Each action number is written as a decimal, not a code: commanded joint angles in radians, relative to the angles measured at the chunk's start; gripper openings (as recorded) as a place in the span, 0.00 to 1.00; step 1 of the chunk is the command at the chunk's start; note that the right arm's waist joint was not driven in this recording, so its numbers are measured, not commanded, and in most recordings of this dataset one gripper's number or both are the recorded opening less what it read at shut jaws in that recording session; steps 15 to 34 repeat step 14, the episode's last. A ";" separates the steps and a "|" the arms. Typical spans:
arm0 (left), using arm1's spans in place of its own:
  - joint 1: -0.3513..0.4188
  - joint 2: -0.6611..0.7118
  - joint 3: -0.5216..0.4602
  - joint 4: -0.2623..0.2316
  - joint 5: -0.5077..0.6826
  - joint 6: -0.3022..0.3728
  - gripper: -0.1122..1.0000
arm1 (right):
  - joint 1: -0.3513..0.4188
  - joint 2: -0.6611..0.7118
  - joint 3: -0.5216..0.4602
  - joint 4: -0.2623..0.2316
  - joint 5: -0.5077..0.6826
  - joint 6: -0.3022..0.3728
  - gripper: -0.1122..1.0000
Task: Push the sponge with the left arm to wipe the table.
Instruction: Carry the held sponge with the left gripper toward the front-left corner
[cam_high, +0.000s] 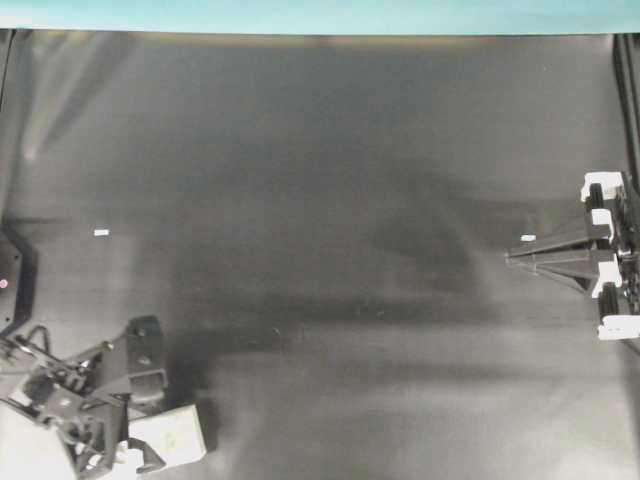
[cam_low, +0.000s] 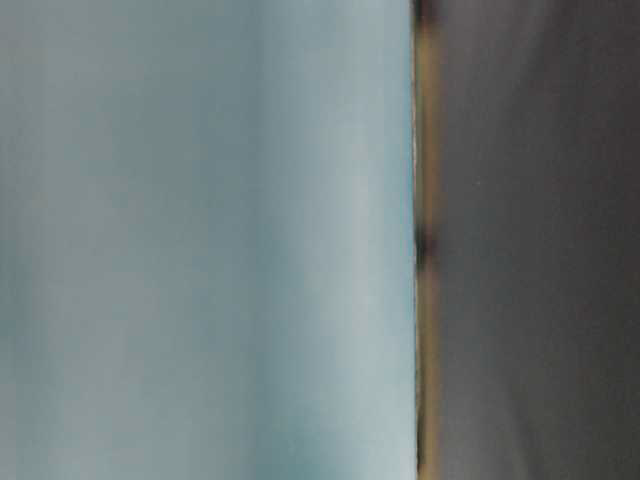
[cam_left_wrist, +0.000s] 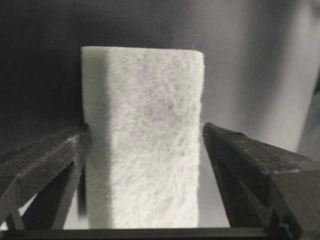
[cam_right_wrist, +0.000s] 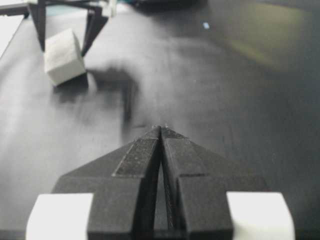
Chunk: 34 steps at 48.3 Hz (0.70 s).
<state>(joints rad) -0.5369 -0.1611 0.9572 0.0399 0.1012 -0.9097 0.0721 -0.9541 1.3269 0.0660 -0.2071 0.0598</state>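
Overhead: we see the table (cam_high: 330, 200), dark matte sheet w/ a teal strip (cam_high: 320, 14) along the far edge. The left arm (cam_high: 75, 385) sits at the bottom-left corner, its gripper (cam_high: 150, 435) at the sponge (cam_high: 172, 435). The sponge, white block, lies near the bottom edge, just right of the arm. One black finger (cam_high: 145, 362) shows above the sponge; the other is hard to tell apart in the clutter. A tiny white scrap (cam_high: 101, 232) lies on the sheet, well apart from the sponge; another scrap (cam_high: 528, 237) lies just beside the tip of the right gripper (cam_high: 510, 257). The right gripper points left from the right edge, jaws together to a point.

Table-level: only blur; pale blue-grey on the left, a brownish band, dark grey on the right. We can't tell anything of the task from it.

Left wrist: the sponge (cam_left_wrist: 145, 135) stands between the two black fingers (cam_left_wrist: 47, 160), which sit wide, one each side, right at its edges. We can't tell if they press it or just flank it.

Right wrist: the right gripper (cam_right_wrist: 160, 131) is closed, fingers meeting at the tip, nothing between. Far off at upper left, the sponge (cam_right_wrist: 62, 56) sits on the table (cam_right_wrist: 210, 100) between the left gripper's spread fingers (cam_right_wrist: 95, 27).
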 joint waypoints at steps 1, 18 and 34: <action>0.012 -0.081 -0.006 0.005 0.023 0.003 0.89 | 0.000 0.002 -0.006 -0.002 -0.008 0.006 0.09; 0.067 -0.176 0.063 0.005 0.044 0.011 0.89 | 0.000 -0.020 0.014 -0.002 0.006 0.006 0.09; 0.067 -0.176 0.063 0.005 0.044 0.011 0.89 | 0.000 -0.020 0.014 -0.002 0.006 0.006 0.09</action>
